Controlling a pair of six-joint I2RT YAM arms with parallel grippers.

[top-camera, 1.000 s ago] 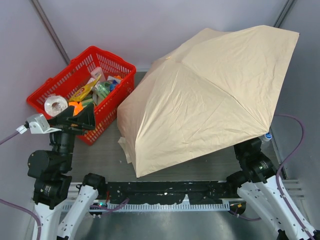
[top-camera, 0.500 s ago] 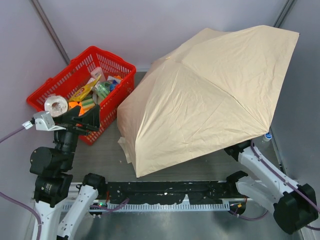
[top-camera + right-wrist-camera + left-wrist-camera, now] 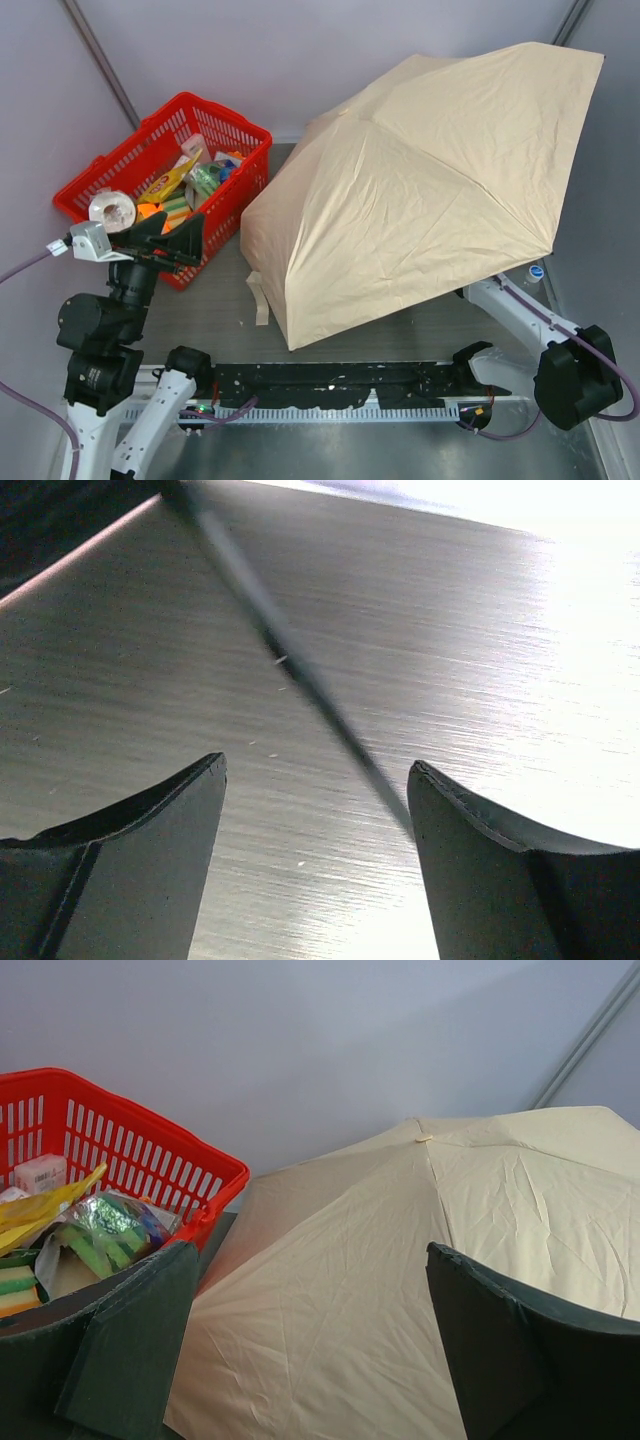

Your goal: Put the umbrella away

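The big beige cloth umbrella (image 3: 420, 190) stood wide open on the grey metal table (image 3: 220, 300), just beside the red plastic basket (image 3: 235, 125). Under it, the right gripper (image 3: 315, 770) was spread, with a thin black rod (image 3: 300, 675) in front. The left gripper (image 3: 312, 1250) was spread too, holding nothing.

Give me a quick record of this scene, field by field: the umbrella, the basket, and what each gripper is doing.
umbrella: open, beige canopy over the right side of the table
red basket: left of the umbrella, filled with items
left gripper: open, raised near the basket, facing the canopy
right gripper: open beneath the canopy, thin dark rod passing between its jaws, not clamped
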